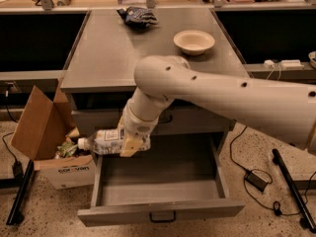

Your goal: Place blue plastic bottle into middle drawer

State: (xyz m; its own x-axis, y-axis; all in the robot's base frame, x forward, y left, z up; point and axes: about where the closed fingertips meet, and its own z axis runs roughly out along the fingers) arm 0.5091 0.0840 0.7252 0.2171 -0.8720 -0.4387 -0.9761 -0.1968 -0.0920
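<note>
The blue plastic bottle [102,140] is a small clear bottle with a white cap and a pale printed label. It lies level, cap pointing left, held in my gripper [129,143]. The gripper is shut on the bottle and hangs over the left edge of the open middle drawer [160,210]. The drawer is pulled far out of the grey cabinet and its deep flat tray is bare. My white arm reaches in from the right and hides the drawer front above.
A cream bowl [194,41] and a dark blue snack bag [138,17] sit on the grey cabinet top [113,53]. An open cardboard box [49,142] of rubbish stands on the floor to the left. Cables and a black bar lie on the floor right.
</note>
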